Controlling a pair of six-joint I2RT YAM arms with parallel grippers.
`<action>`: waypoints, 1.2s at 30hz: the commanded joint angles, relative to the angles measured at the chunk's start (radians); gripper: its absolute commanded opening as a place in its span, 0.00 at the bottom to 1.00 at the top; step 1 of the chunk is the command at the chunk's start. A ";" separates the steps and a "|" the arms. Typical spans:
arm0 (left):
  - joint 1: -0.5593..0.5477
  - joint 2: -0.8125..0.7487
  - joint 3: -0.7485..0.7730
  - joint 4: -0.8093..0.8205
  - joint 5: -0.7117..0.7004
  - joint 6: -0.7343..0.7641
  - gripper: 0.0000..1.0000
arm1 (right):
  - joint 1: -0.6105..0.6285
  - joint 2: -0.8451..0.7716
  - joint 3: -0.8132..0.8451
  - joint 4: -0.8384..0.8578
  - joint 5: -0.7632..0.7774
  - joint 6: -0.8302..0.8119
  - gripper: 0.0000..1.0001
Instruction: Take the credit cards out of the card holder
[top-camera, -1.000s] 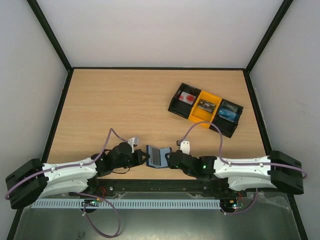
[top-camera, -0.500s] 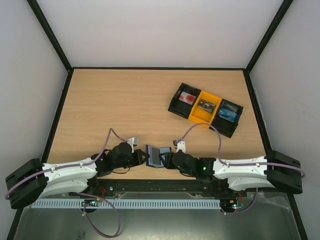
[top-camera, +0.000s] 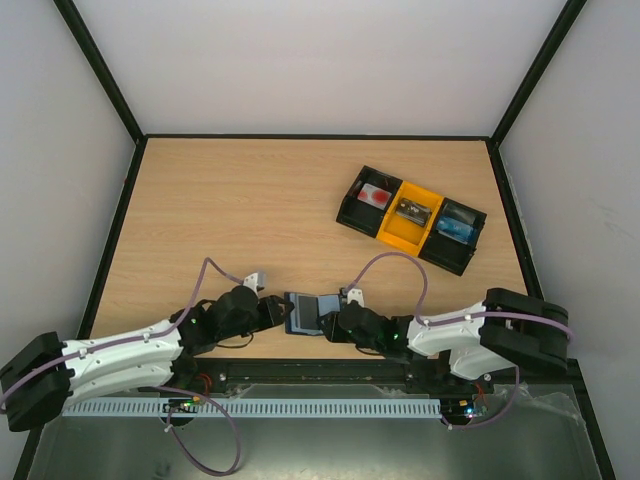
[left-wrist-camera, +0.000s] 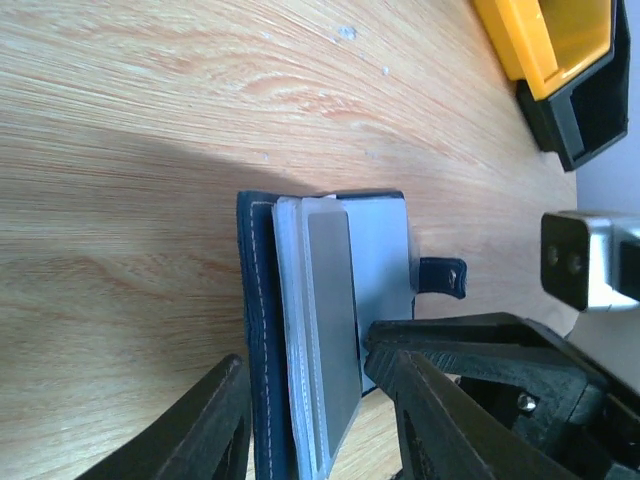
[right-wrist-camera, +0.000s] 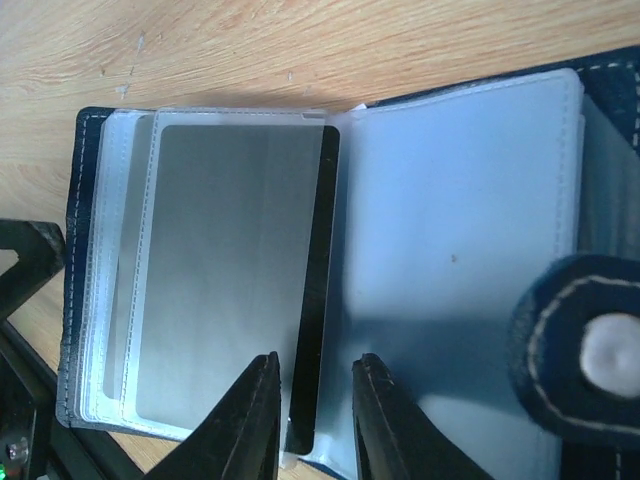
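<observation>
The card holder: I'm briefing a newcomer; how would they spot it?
Go to the wooden table's near edge, around the middle. The card holder lies open there: a flat navy wallet with pale blue-grey pockets, unlike the black-and-yellow tray farther back.

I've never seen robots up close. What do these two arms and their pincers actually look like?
Both the left arm and the right arm have smooth white shells between chunky black joints. A thin lilac cable loops loosely along each one. Each wrist carries a small pale camera block. The left gripper and the right gripper each end in two matte black, tapering fingers.
</observation>
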 joint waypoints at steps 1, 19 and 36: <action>-0.003 -0.030 0.023 -0.078 -0.059 -0.009 0.43 | -0.016 0.019 -0.026 0.090 -0.035 0.012 0.21; -0.001 0.229 0.030 0.150 0.053 0.055 0.04 | -0.064 0.029 -0.064 0.209 -0.140 0.032 0.18; 0.002 0.336 -0.020 0.194 0.031 0.073 0.03 | -0.078 0.109 -0.054 0.272 -0.174 0.039 0.14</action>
